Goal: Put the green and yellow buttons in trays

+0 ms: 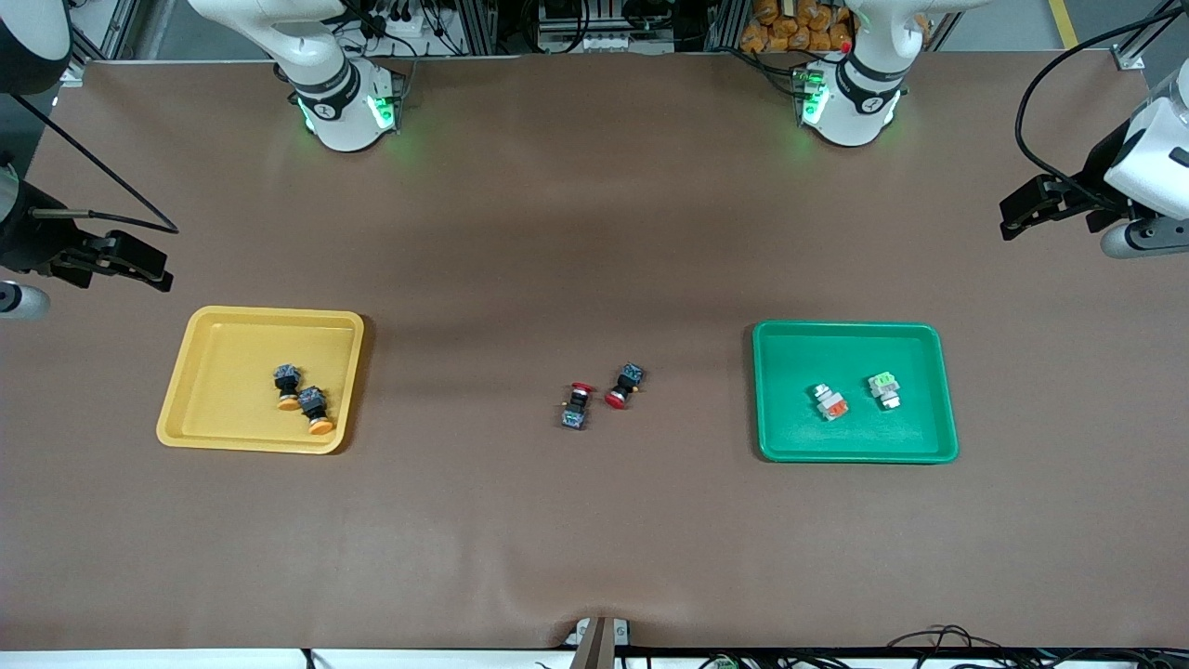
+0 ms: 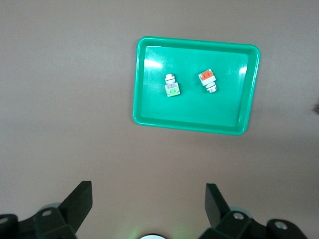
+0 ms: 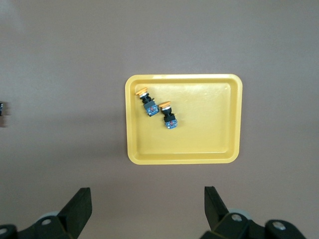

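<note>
The right end effector (image 1: 149, 269) hangs over the bare bench (image 1: 594, 539) at the right arm's end, up at about ten o'clock from the yellow tray (image 1: 200, 372); its fingers (image 3: 79, 206) are spread wide with nothing between them. The yellow tray (image 3: 229, 119) lies flat on the brown bench and holds two black buttons with orange-yellow caps, both on their sides. One yellow-capped button (image 1: 287, 386) lies just beside the other yellow-capped button (image 1: 316, 410), the second sitting at about four o'clock from the first, near the tray's rim toward the middle of the bench. Nothing lies between this end effector and the tray.

At the middle of the bench, well apart from both trays, two red-capped buttons lie on their sides: one red-capped button (image 1: 577, 406) and, at about two o'clock from it, a second red-capped button (image 1: 626, 385).

The green tray (image 1: 790, 353) holds two light grey buttons, apart from each other: an orange-topped button (image 1: 831, 402) and, at about two o'clock from it, a green-topped button (image 1: 885, 388). The left end effector (image 1: 1031, 209) hangs over the bench's left-arm end, at about one o'clock from the green tray (image 2: 239, 99), its fingers (image 2: 214, 199) wide apart and empty.
</note>
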Motion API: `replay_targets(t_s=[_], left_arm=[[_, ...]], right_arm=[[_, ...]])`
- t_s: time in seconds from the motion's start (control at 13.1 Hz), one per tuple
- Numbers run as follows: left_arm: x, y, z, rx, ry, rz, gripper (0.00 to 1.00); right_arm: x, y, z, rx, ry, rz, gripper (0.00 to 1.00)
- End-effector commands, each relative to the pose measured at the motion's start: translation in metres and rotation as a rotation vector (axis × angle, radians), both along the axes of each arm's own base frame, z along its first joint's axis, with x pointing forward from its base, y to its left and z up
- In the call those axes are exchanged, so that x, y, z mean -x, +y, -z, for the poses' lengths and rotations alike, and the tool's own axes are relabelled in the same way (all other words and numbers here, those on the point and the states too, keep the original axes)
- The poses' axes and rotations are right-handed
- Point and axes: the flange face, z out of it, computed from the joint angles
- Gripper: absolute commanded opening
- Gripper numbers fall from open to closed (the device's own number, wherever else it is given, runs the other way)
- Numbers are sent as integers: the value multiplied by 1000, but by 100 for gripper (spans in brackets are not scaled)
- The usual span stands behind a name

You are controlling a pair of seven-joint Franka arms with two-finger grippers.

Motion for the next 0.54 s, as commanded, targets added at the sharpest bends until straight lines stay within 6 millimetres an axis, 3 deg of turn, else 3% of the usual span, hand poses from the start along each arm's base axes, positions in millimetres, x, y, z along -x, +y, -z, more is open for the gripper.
replay_targets(t_s=[0.0,0.15,0.46], left_arm=[[4,3,-6,19,-13,23,100],[4,3,-18,21,-33,19,100],[7,-1,-22,19,-19,28,100]], right_arm=[[-3,-2,-4,64,-8,-72,100],[-3,5,-5,86,-9,-88,100],[-4,3,-2,70,-7,-67,100]])
